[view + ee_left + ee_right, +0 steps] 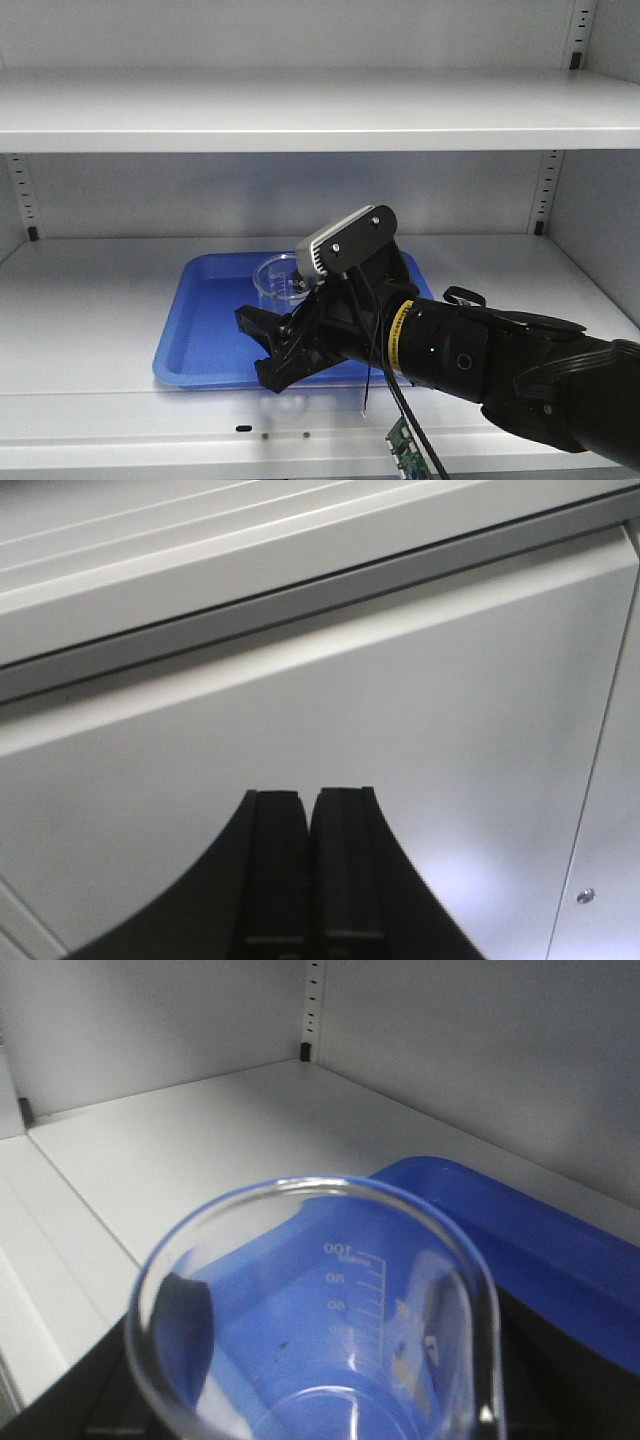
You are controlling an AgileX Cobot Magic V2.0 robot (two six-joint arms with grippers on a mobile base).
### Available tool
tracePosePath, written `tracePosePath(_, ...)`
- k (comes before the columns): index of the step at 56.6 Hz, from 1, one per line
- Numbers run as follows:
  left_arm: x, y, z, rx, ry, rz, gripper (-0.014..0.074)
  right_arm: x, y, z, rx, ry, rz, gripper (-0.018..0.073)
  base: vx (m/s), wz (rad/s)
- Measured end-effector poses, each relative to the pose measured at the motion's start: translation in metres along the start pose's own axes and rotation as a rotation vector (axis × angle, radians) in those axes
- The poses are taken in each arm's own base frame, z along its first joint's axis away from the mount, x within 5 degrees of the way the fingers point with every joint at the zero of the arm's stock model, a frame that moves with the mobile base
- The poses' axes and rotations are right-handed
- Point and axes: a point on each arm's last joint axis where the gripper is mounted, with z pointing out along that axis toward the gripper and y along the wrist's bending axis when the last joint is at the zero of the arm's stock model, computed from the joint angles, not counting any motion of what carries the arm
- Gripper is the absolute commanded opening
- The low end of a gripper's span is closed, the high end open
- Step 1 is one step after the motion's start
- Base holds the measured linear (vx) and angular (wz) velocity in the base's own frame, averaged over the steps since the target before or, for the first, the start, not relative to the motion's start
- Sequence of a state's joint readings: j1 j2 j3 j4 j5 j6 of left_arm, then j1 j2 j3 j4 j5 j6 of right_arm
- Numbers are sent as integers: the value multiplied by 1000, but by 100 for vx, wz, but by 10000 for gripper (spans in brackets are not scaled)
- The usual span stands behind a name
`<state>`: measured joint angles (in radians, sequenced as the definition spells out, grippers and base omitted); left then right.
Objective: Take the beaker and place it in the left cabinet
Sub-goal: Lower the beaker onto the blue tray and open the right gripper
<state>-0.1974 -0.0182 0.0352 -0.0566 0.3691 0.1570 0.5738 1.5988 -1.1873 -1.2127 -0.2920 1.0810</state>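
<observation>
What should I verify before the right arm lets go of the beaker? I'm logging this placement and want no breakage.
1. Beaker in the right gripper: ok, the glass sits between its fingers.
2. Beaker above the blue tray: ok.
3. Beaker resting on the tray: cannot tell, its base is hidden.
4. Beaker upright: ok, the rim looks level.
5. Beaker intact: ok, no cracks show in the wrist view.
6. Left gripper out of the way: ok, shut, facing a cabinet panel.

1 beaker (281, 279), 1 blue tray (200, 340), 2 shelves (300, 105)
</observation>
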Motion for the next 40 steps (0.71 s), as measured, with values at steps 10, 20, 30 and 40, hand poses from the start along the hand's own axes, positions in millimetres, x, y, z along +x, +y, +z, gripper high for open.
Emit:
tracePosePath(10, 0, 0, 0, 0, 0, 0, -6, 0, 0, 0, 0, 0, 0, 100, 8, -8)
tracePosePath(20, 0, 0, 0, 0, 0, 0, -6, 0, 0, 0, 2, 1, 0, 100, 3, -3)
tracePosePath(30, 0, 0, 0, 0, 0, 0, -6, 15, -9, 10, 72, 71, 12, 100, 0, 0)
tracePosePath(40, 0, 0, 0, 0, 0, 0, -6, 36, -20, 40, 125, 147, 24, 100, 0, 0)
